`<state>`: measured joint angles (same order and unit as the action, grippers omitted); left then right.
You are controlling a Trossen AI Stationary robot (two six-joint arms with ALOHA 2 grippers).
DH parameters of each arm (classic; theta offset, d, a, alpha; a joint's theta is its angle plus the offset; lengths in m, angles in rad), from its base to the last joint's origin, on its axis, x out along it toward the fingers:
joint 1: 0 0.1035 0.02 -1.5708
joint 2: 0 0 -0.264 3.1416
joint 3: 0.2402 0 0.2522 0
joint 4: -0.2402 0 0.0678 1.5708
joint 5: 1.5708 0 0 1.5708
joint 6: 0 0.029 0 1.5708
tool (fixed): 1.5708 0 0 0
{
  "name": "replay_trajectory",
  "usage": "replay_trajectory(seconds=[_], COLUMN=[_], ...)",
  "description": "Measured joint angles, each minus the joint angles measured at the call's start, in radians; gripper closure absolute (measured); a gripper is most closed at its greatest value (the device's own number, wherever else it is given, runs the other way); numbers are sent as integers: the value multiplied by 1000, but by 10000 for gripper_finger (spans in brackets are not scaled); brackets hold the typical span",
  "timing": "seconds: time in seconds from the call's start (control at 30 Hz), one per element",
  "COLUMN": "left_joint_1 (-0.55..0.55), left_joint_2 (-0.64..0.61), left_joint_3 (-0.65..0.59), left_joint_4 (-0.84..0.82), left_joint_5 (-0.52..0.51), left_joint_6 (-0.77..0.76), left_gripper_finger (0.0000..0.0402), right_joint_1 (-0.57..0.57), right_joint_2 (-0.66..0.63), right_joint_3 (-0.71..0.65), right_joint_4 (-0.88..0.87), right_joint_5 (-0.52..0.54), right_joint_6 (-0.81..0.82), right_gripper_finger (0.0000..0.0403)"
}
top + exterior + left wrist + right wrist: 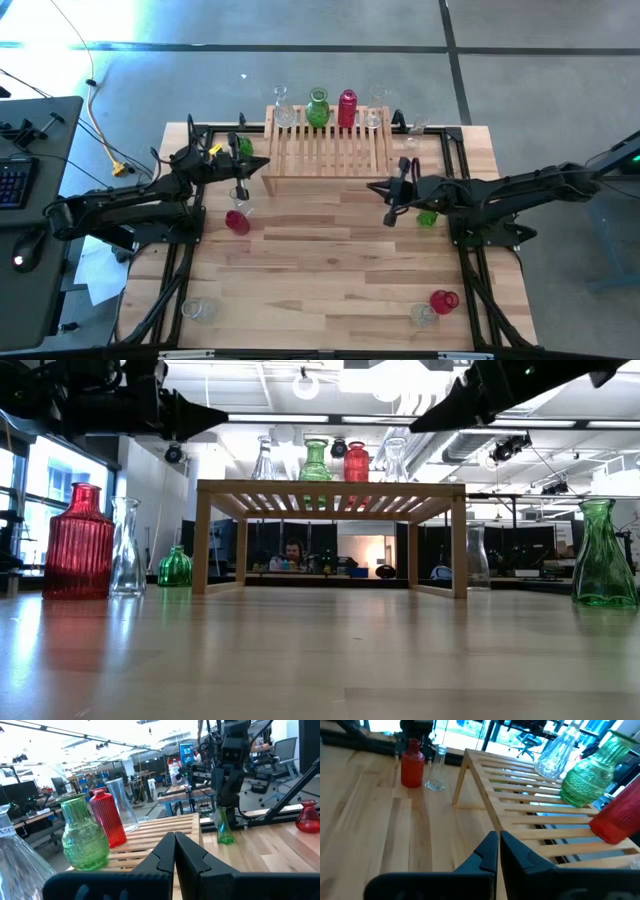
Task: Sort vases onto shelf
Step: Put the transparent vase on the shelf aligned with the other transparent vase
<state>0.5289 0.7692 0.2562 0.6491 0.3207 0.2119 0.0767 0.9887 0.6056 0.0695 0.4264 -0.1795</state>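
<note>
The light-wood shelf (330, 150) stands at the table's far middle. Along its far edge stand a clear vase (283, 115), a green vase (318, 108), a red vase (347, 108) and another clear vase (375, 116), each upright on its base. My left gripper (262, 165) hovers shut at the shelf's near left corner, holding nothing; its closed tips (175, 845) show in the left wrist view. My right gripper (372, 187) hovers shut just in front of the shelf's near right part, also with nothing in it (498, 845).
Left of the shelf stand a red vase (237, 221), a clear vase (240, 195) and a small green vase (245, 145). A green vase (428, 217) stands by my right arm. Near the front edge stand a clear vase (197, 310), a red one (444, 300) and a clear one (424, 316).
</note>
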Motion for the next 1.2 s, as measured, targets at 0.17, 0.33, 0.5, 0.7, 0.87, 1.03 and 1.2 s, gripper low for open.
replay_trajectory(seconds=[0.17, 0.33, 0.5, 0.7, 0.87, 1.03, 1.2], left_joint_1=[2, 1, 1, 2, 2, 2, 2], left_joint_2=[1, 1, 4, 4, 4, 5, 5], left_joint_3=[0, 2, 2, 2, 2, 2, 2], left_joint_4=[60, 106, 95, 88, 87, 74, 89], left_joint_5=[-13, -13, -13, -16, -16, -17, -18], left_joint_6=[45, 68, 59, 61, 29, 31, 116], left_gripper_finger=[401, 401, 401, 401, 401, 401, 401], right_joint_1=[-22, -61, -103, -143, -225, -331, -472], right_joint_2=[-66, -162, -273, -310, -259, -180, -93], right_joint_3=[0, 0, 0, 0, 0, 0, 0], right_joint_4=[-85, -269, -405, -508, -590, -591, -504], right_joint_5=[28, 28, 95, 274, 337, 344, 332], right_joint_6=[14, 38, 176, 368, 460, 509, 583], right_gripper_finger=[403, 403, 403, 402, 382, 313, 213])
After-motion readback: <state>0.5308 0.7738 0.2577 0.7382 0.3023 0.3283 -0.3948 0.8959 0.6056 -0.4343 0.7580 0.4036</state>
